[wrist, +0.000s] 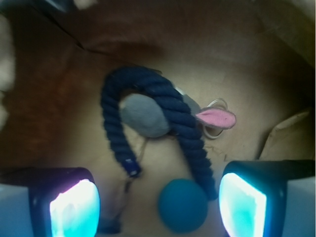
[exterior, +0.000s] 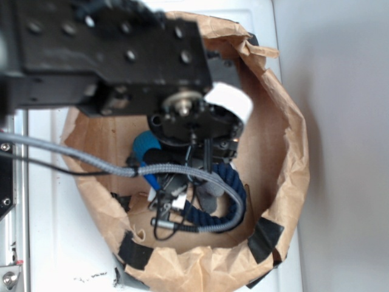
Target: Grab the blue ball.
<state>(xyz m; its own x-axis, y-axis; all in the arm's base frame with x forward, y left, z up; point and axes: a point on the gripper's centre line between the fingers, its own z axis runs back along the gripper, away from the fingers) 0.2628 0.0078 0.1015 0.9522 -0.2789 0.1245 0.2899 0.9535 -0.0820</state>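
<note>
Teal-blue ball: the blue ball (wrist: 182, 205) is matte and lies at the bottom centre of the wrist view, on the brown paper floor, between the two fingers and touching neither.
End effector: the end effector (wrist: 158, 207) has its jaws spread wide; the left pad (wrist: 74, 210) and right pad (wrist: 243, 207) glow pale cyan, with nothing gripped.
Ball and rope: the ball sits just beside the right-hand strand of the navy rope (wrist: 185, 121), close to that strand's lower end; whether they touch cannot be told.
Rope: twisted dark navy cord bent in an arch, both ends pointing toward the camera, the left end finishing in a small blue tip.
Grey mouse: the plush mouse (wrist: 145, 116) lies under the arch, partly covered by the right strand, its pink ear (wrist: 217, 118) sticking out to the right.
Paper bag: the crumpled brown bag (exterior: 285, 152), its rim rolled down and patched with black tape, holds all the toys.
Exterior view: the arm (exterior: 109, 48) hangs over the bag and hides most of the contents; a blue patch (exterior: 146, 149) shows beside the wrist, and the rope curves out below.
Bench: the bag rests on a white bench (exterior: 48, 231).
</note>
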